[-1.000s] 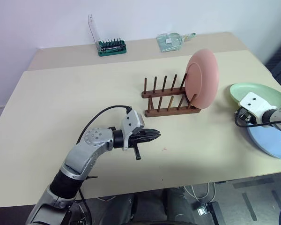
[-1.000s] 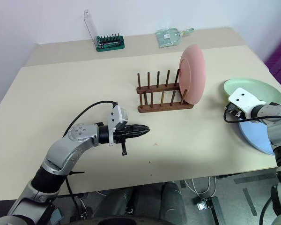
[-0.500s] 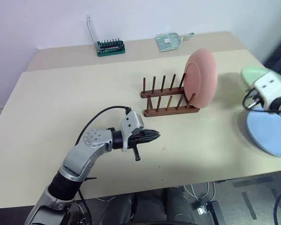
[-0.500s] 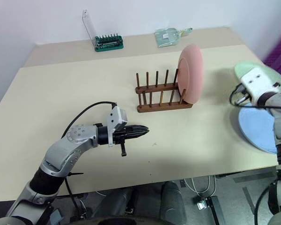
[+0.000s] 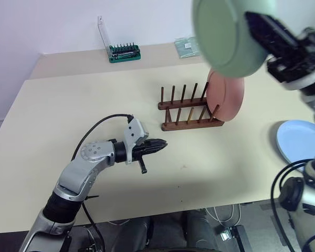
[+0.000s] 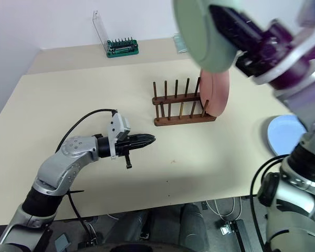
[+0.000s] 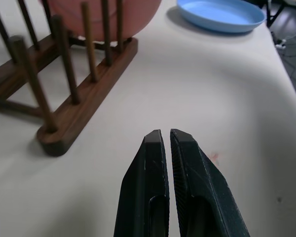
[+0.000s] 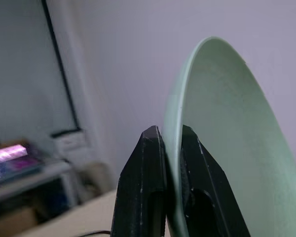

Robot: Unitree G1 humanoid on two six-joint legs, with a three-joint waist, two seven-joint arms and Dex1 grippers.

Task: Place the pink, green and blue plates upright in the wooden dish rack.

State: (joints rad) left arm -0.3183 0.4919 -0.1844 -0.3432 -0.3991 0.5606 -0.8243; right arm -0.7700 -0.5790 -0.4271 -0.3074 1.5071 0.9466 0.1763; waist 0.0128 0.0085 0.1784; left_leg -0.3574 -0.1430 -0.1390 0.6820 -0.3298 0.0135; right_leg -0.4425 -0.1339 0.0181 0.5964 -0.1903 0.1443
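Raised green plate (image 5: 223, 37) hides pink plate's (image 5: 227, 97) top.

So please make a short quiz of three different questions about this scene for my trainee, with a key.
1. True or false: the pink plate stands upright in the wooden dish rack.
2. Which plate does the right pincer grip? A) blue B) green C) pink
3. Fill in: the blue plate lies flat on the ____.

Key: 1 true. 2 B, the green plate, raised above the rack. 3 table.
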